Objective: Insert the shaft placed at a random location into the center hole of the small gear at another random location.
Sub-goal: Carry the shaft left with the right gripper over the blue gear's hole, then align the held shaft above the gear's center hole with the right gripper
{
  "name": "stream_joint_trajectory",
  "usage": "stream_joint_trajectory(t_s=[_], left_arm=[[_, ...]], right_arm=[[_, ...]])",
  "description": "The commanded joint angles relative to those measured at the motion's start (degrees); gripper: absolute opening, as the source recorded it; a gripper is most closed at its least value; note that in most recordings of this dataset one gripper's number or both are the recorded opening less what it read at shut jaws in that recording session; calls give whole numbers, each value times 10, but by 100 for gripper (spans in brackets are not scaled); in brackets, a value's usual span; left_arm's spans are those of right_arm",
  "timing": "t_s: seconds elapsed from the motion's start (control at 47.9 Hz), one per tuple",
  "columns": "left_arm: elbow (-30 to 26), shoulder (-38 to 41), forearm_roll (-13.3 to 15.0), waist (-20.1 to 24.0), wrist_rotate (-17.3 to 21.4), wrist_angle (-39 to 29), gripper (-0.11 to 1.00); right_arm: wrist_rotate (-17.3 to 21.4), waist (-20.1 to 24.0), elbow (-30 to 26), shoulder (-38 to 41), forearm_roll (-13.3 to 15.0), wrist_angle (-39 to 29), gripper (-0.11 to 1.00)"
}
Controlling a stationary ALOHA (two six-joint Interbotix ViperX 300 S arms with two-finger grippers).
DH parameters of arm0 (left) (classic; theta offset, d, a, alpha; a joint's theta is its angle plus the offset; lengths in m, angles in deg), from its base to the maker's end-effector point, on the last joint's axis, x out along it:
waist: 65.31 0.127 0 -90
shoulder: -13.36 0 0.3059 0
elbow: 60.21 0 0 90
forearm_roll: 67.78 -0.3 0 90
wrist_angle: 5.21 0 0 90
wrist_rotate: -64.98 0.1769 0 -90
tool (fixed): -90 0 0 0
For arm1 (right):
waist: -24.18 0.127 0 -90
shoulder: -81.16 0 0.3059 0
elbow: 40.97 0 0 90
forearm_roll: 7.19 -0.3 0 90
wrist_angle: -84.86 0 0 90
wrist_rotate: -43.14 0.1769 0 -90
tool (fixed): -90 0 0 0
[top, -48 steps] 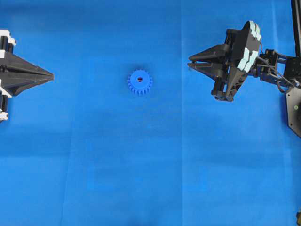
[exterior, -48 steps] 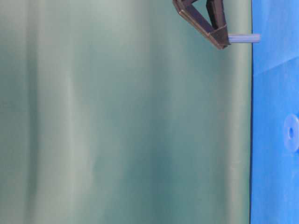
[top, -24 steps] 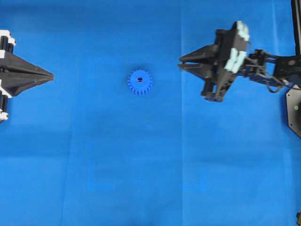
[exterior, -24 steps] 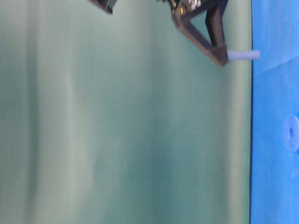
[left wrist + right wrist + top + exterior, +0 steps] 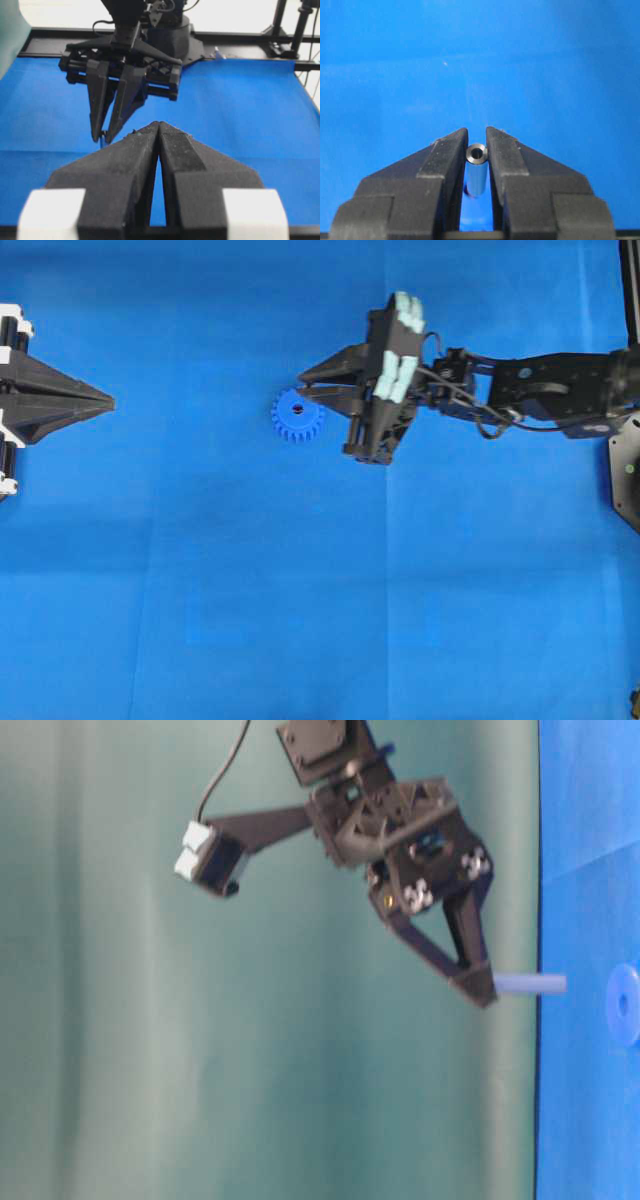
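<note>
The small gear (image 5: 297, 418), bright blue and toothed, lies flat on the blue cloth with its dark center hole (image 5: 297, 410) facing up. It also shows edge-on in the table-level view (image 5: 625, 1005). My right gripper (image 5: 304, 383) hangs just up and right of the gear, shut on the shaft (image 5: 477, 165), a short light-blue plastic pin with a hollow end. The shaft (image 5: 531, 984) sticks out past the fingertips toward the cloth, apart from the gear. At the far left my left gripper (image 5: 108, 400) is shut and holds nothing (image 5: 159, 125).
The blue cloth (image 5: 300, 590) covers the whole table. A black mount (image 5: 625, 470) stands at the right edge. In the left wrist view the right gripper (image 5: 102, 136) hangs ahead, with a black frame (image 5: 240, 40) behind the table.
My right gripper has carried the shaft leftward, from the right side of the table to just beside the gear. The left gripper and the gear have not moved.
</note>
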Motion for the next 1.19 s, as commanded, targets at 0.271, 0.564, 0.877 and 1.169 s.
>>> stream_joint_trajectory(t_s=[0.271, 0.564, 0.877, 1.169], left_arm=[[-6, 3, -1, 1, -2, 4, 0], [-6, 3, -1, 1, -2, 3, 0], [-6, 3, -2, 1, -1, 3, 0], [-6, 2, -2, 1, -1, 4, 0]], right_arm=[[-1, 6, -47, 24, 0, -9, 2], [-1, 6, -46, 24, 1, -8, 2], [-2, 6, -45, 24, 1, -8, 2], [-2, 5, -40, 24, 0, -9, 2]])
